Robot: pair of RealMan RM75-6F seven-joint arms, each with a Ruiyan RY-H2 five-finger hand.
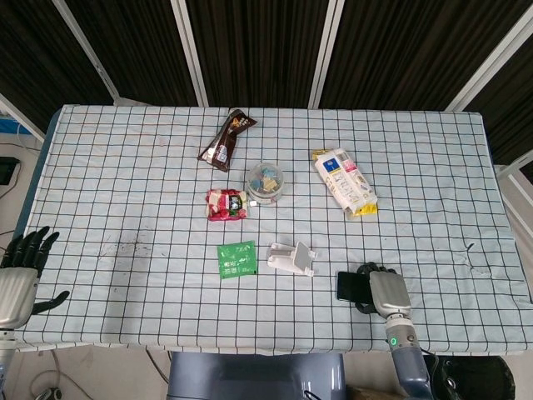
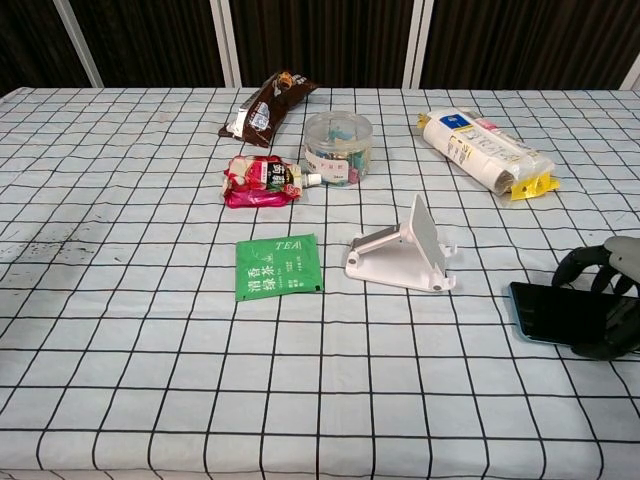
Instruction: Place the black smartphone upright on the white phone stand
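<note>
The black smartphone lies flat near the table's front right edge. My right hand grips its right end, with fingers curled over the far edge and the thumb at the near edge. The white phone stand stands empty on the checked cloth just left of the phone, its back plate tilted. Only part of the right hand shows in the chest view. My left hand hangs off the table's front left corner with its fingers spread and nothing in it.
A green tea sachet lies left of the stand. Behind it are a red snack packet, a clear round tub, a brown bar wrapper and a white and yellow packet.
</note>
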